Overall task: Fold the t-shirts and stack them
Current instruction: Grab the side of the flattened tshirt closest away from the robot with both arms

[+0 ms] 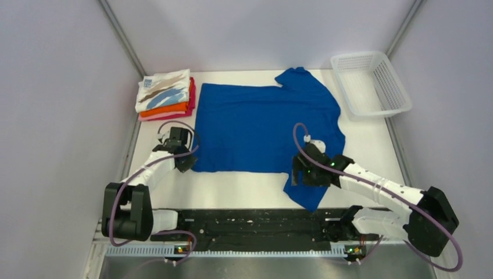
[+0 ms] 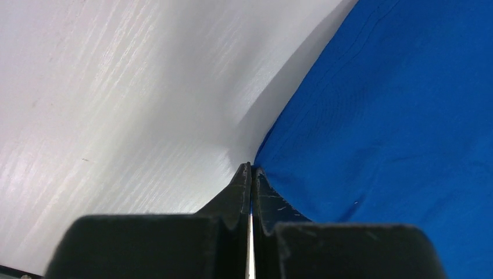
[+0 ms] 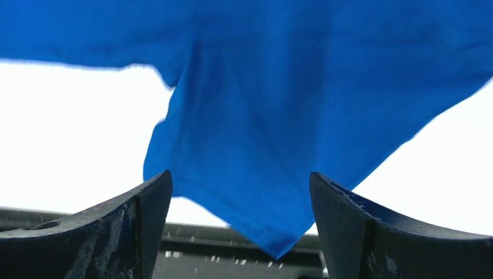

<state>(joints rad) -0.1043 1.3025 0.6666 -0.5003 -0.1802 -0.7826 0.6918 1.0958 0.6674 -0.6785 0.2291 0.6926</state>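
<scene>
White table [image 1: 232, 189], royal-blue t-shirt [image 1: 256, 125] spread flat, sleeves out

White table [image 1: 375, 152]; plain pale-grey walls [image 1: 52, 116]

High overview, two close wrist views.
The top camera looks down from above and behind my bases over the whole table [image 1: 372, 145]. My left wrist camera peers low along its fingers [image 2: 232, 203] at the near left corner of the blue t-shirt [image 2: 383, 145]. The right one sits close over the near right sleeve [image 3: 256, 145]. All three share that shirt.
</scene>
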